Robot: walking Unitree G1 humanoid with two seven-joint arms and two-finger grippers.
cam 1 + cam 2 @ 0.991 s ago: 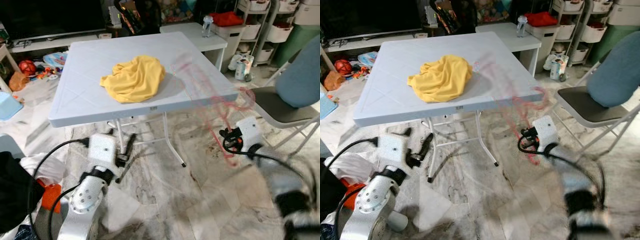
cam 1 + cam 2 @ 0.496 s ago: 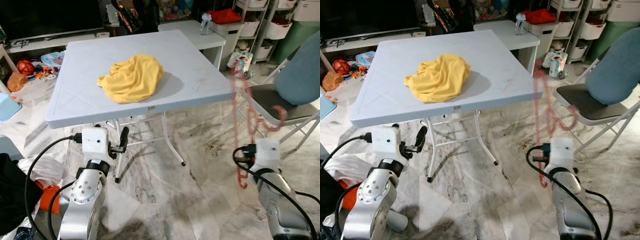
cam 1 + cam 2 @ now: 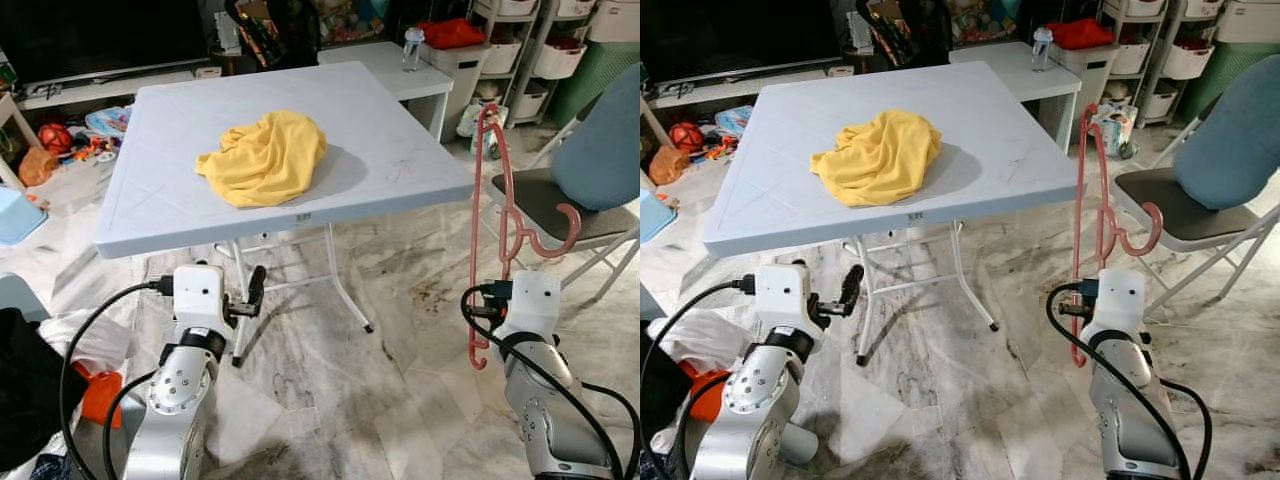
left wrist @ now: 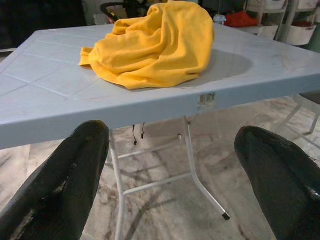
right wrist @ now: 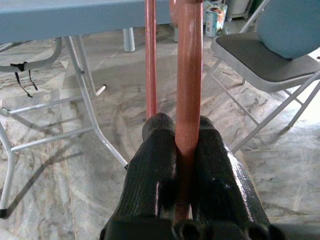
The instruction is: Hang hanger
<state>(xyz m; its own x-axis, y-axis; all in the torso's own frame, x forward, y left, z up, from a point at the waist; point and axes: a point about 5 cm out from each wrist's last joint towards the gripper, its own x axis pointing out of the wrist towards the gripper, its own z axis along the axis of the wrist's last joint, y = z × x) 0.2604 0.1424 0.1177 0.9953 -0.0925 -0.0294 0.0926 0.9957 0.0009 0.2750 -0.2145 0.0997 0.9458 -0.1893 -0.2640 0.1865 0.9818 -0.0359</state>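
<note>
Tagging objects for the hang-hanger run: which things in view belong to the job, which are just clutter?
In the job:
- pink plastic clothes hanger, held upright
- right gripper, shut on the hanger's bar
- left gripper, open, idle before the table

Lying about:
- crumpled yellow cloth on the white folding table
- blue-backed folding chair
- clear water bottle

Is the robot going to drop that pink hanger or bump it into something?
It might. The right hand pinches just one thin bar of the pink hanger, and most of the hanger stands tall above the grip, so it could swing or slip. It also stands close to the table corner and the chair, so its hook could catch on either when the arm moves.
</note>
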